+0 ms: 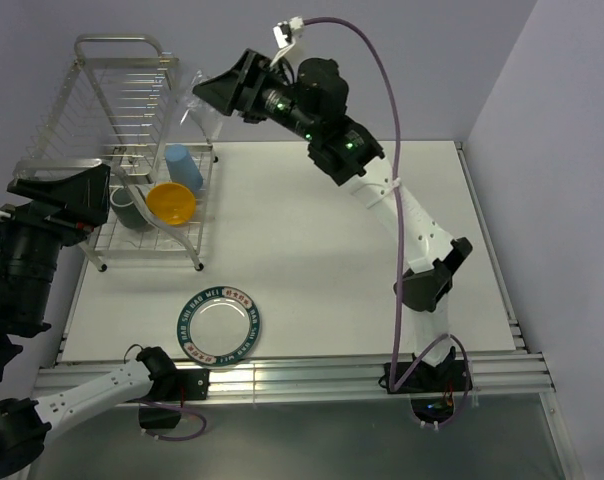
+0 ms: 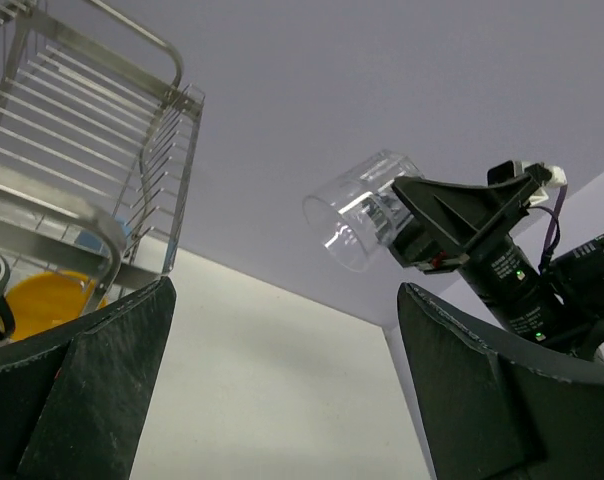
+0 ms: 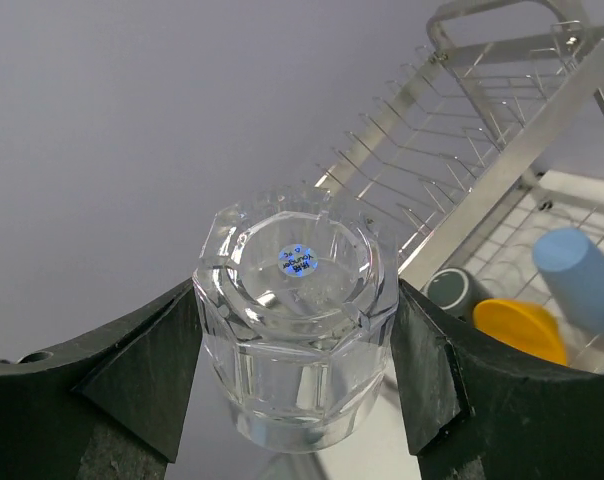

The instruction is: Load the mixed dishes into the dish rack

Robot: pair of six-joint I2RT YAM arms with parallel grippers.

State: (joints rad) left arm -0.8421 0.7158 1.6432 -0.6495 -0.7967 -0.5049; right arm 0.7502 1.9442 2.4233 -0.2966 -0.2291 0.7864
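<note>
My right gripper (image 1: 222, 92) is shut on the small clear glass (image 3: 297, 330) and holds it in the air to the right of the chrome wire dish rack (image 1: 117, 110). The glass also shows in the top view (image 1: 199, 97) and in the left wrist view (image 2: 360, 210). In the rack's lower tier sit the orange-yellow bowl (image 1: 171, 203), the light blue cup (image 1: 183, 166) and the dark green-grey mug (image 1: 130, 209). The silver plate with the green lettered rim (image 1: 219, 324) lies flat on the table in front of the rack. My left gripper (image 2: 282, 400) is open and empty, left of the rack's front.
The white table (image 1: 342, 250) ends at a metal rail along the near edge. A purple cable (image 1: 387, 120) loops over the right arm. Purple walls stand behind and to the right.
</note>
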